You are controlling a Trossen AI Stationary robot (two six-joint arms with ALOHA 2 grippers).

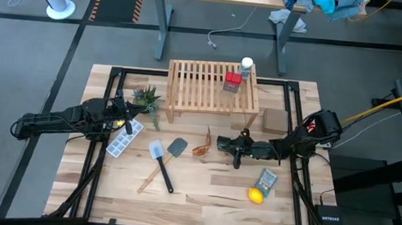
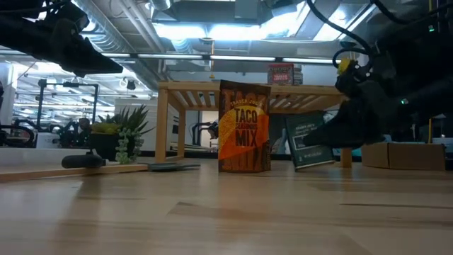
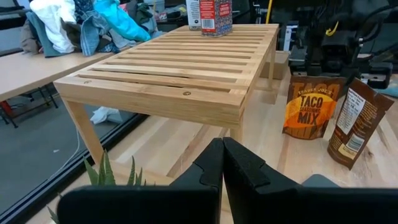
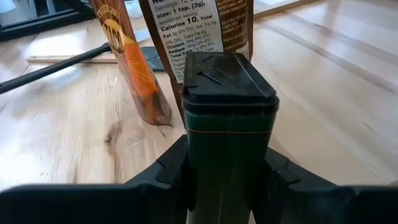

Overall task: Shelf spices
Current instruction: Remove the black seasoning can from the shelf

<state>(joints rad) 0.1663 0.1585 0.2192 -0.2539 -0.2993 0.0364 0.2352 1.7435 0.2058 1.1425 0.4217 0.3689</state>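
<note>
The shelf [image 1: 213, 85] stands at the table's far middle with a small red box [image 1: 232, 81] and a white-capped bottle [image 1: 246, 64] on its slatted top. An amber-orange packet and a dark brown one stand upright on their bases on the table in front of it. My right gripper [image 1: 227, 143] is just right of them, low over the table, opening around a small black box [image 4: 227, 118]. My left gripper [image 1: 129, 122] waits shut at the table's left, above an ice tray. My right gripper is around the black box at two opposite sides of its body [image 4: 189, 168], one finger [image 4: 168, 177] on each side. The fingers come from the table's right, slanting a little down, and lie across the box. Its lidded end [image 4: 227, 78] sticks up above them. The box [image 2: 310, 142] is tilted; whether its lower edge touches the table I cannot tell.
A small plant [image 1: 147, 98] and a white ice tray [image 1: 124, 139] sit at the left. Two spatulas [image 1: 160, 163] lie at the near middle. A grey-blue packet [image 1: 267, 181], a lemon [image 1: 255, 195] and a cardboard box [image 1: 275, 119] are at the right.
</note>
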